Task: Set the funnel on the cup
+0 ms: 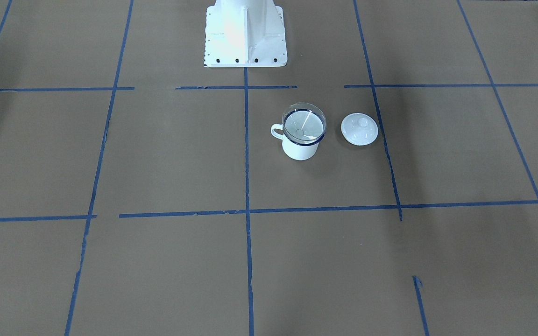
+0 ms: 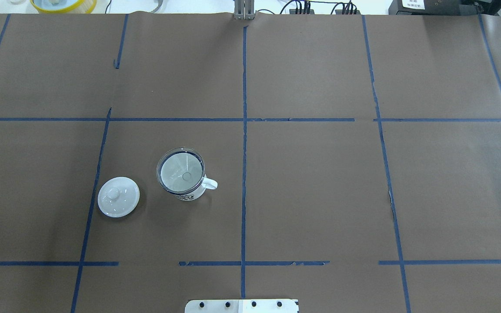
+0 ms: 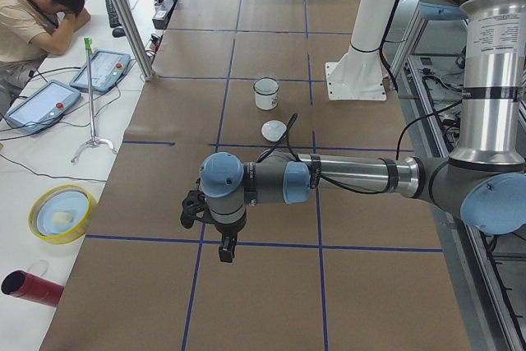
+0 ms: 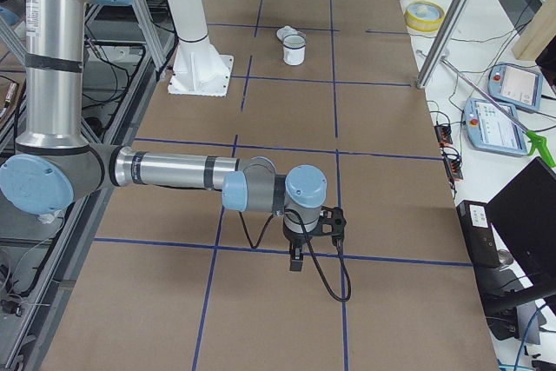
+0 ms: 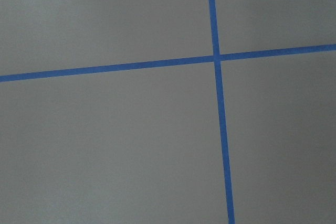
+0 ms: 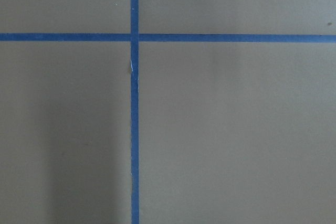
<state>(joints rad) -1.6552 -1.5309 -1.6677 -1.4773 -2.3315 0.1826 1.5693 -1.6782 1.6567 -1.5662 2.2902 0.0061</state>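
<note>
Nearest in the left side view, the left gripper (image 3: pixel 223 252) hangs over the table (image 2: pixel 320 195), finger spacing unreadable; the same goes for the right gripper (image 4: pixel 296 260). From above, left to right: the lid (image 2: pixel 118 196), then the cup (image 2: pixel 188 195) (handle pointing right), with the funnel (image 2: pixel 180 171) seated in its mouth.

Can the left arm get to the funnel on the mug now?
Probably yes: the funnel sits open on the cup in the left arm's half of the table, with only the lid beside it, not touching.
</note>
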